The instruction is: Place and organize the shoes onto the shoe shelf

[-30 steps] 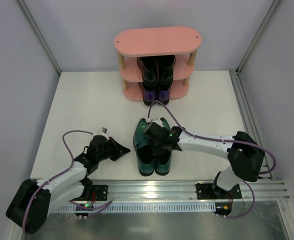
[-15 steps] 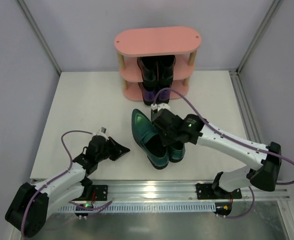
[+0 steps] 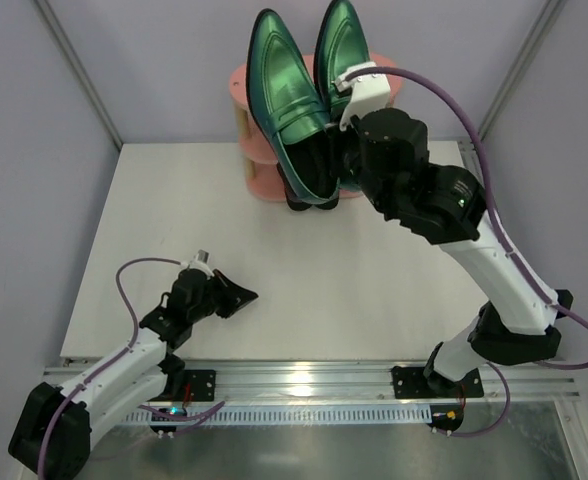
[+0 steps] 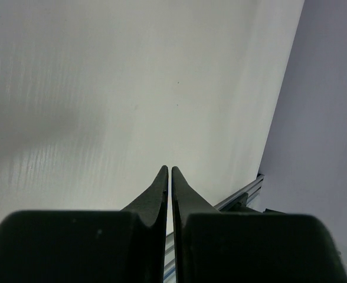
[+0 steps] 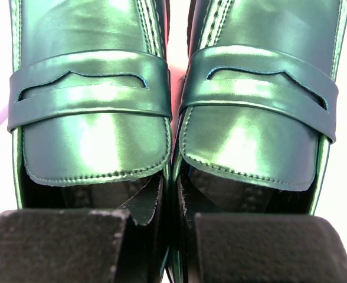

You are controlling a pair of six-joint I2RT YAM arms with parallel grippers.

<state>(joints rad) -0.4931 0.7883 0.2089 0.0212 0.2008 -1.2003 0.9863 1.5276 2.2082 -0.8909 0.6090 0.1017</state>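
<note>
The counter (image 3: 174,220) carries the shoe shelf (image 3: 261,182) at the middle of its far edge. The pair of loafers (image 3: 304,110) hangs in the air before and above the shelf and hides most of it in the top view. The two shoes are side by side and touching, with their toes pointing away from the right jaws. These jaws reach into the heel openings from the right and pinch the two adjoining inner walls together. Heels of shelved shoes (image 3: 307,200) show under the held pair, at the lowest board. The left jaws, tips touching each other, sit low over the near-left counter, well apart from shelf and loafers.
</note>
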